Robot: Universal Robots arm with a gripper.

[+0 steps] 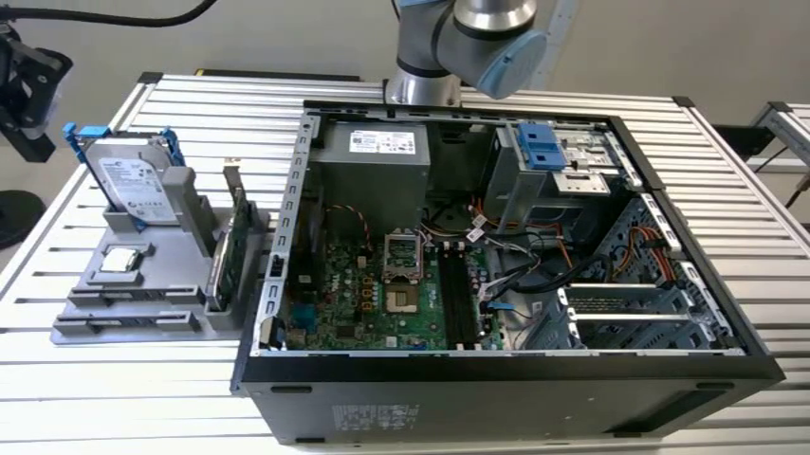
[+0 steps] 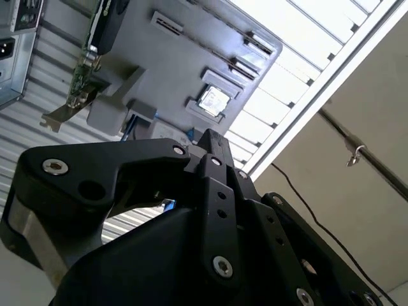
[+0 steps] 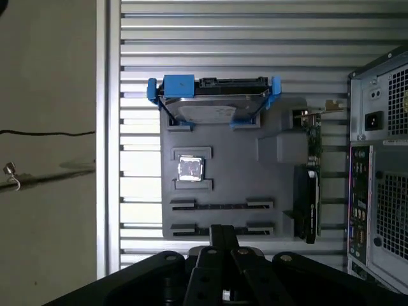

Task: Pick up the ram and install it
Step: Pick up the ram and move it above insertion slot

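Exterior view, from its left to its right: a gray fixture [image 1: 127, 318] on the slatted bench [image 1: 114, 398] carries a blue-railed hard drive [image 1: 133, 180], a processor chip [image 1: 118, 263] and an upright green card [image 1: 226, 261]. Beside it lies the open computer case [image 1: 506, 398] with its motherboard [image 1: 367, 284].

In the first wrist view I see the tool [image 3: 223, 234] clenched on nothing. The ram [image 3: 220, 205], a thin dark strip, lies edge-on in a fixture slot near the tool.
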